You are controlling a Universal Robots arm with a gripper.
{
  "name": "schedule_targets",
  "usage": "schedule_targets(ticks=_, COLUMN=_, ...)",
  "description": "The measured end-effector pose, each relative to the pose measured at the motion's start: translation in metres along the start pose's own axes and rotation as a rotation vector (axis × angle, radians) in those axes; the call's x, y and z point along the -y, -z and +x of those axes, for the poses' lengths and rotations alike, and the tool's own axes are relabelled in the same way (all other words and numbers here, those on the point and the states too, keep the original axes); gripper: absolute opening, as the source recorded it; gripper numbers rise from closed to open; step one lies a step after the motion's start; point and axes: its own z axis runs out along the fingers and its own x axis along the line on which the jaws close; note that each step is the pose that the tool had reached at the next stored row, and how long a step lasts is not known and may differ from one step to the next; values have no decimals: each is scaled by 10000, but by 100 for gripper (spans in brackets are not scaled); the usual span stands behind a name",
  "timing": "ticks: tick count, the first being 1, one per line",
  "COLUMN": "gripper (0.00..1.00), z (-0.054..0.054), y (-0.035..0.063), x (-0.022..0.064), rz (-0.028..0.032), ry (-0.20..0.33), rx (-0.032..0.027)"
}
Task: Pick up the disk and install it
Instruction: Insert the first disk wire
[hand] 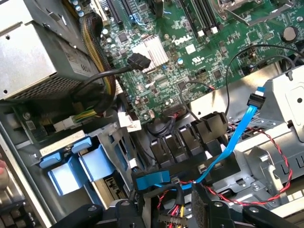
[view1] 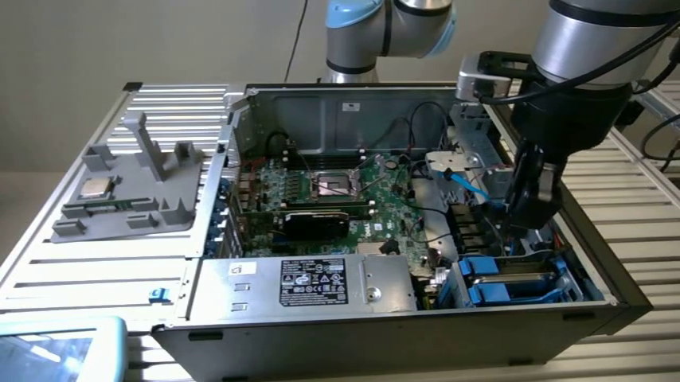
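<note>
My gripper [view1: 523, 216] reaches down into the open computer case [view1: 595, 263] at the exterior view's right, over the drive bays. In the wrist view its two black fingers [hand: 127, 213] stand apart and grip nothing, so my gripper [hand: 164, 205] is open. Just beyond the fingertips lies a flat piece of the bright blue data cable [hand: 152, 179], by the black brackets. Two blue frame tabs [hand: 66, 164] sit in the neighbouring bay, also seen as blue drive frames [view1: 510, 280].
A blue data cable [hand: 230, 147] and a red-black twisted wire [hand: 266, 142] cross close to the fingers. The green motherboard [view1: 340, 191] fills the case's middle. The grey power supply box [view1: 308, 282] is at the front. A grey fixture holding a processor chip [view1: 98, 189] stands outside, left.
</note>
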Motion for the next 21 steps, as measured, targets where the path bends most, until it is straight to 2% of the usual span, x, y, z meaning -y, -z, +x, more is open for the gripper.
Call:
schedule_targets(ticks=7, gripper=53, z=6, y=307, x=33, rz=12, ry=-1, rx=6)
schedule_targets(ticks=12, gripper=53, z=87, y=507, x=96, rz=11, ry=0, rx=4)
schedule_targets(ticks=16, gripper=53, z=173, y=535, x=144, rz=-36, ry=-1, rx=-5)
schedule_targets(ticks=21, gripper=53, z=173, y=535, x=146, rz=-44, ry=1, rx=-6)
